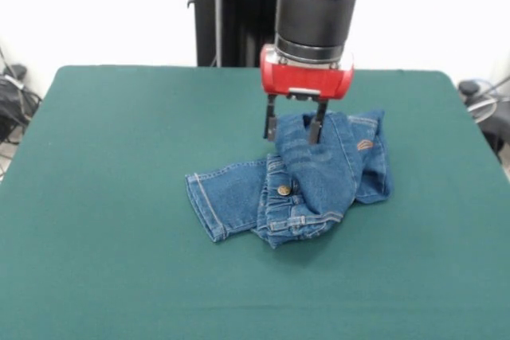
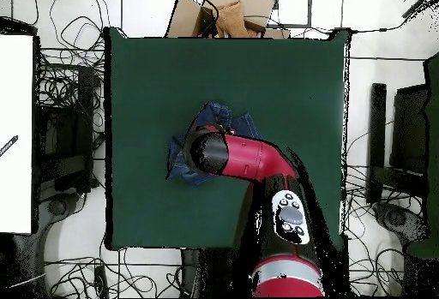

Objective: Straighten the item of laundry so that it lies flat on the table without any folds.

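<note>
The small blue denim jeans (image 1: pixel 307 177) lie crumpled near the middle of the dark green table (image 1: pixel 111 197). One leg sticks out to the left, and the waistband with its brass button (image 1: pixel 284 190) is folded over at the front. My gripper (image 1: pixel 294 134) hangs straight down over the far part of the heap. It is open, with its two dark fingers (image 1: pixel 271 123) standing astride a raised fold of denim. In the overhead view the arm's wrist (image 2: pixel 204 152) covers the gripper and much of the jeans (image 2: pixel 225 117) on the table (image 2: pixel 283 81).
The robot's black pedestal (image 1: pixel 231 13) stands behind the table's far edge. Cables and equipment lie beyond both sides (image 1: pixel 16 93). In the overhead view a cardboard box (image 2: pixel 225 8) sits past the table's top edge and a white board (image 2: pixel 15 133) lies at the left.
</note>
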Controlling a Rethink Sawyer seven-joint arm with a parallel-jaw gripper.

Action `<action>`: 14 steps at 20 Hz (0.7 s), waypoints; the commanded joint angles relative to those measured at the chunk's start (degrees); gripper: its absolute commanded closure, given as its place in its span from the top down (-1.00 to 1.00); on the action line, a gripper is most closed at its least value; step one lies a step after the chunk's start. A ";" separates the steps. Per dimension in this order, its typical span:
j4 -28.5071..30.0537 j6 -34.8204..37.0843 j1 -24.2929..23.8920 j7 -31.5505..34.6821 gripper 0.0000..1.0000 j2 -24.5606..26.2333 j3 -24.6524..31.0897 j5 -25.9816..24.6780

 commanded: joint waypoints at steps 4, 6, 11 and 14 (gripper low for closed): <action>-0.80 -0.45 0.02 6.22 1.00 2.33 2.37 -1.94; -1.56 -0.68 0.45 6.34 1.00 3.28 2.17 -2.01; -2.99 -0.87 1.24 6.84 1.00 4.92 2.25 -1.61; -3.17 -0.54 1.19 6.62 1.00 5.21 2.52 -1.56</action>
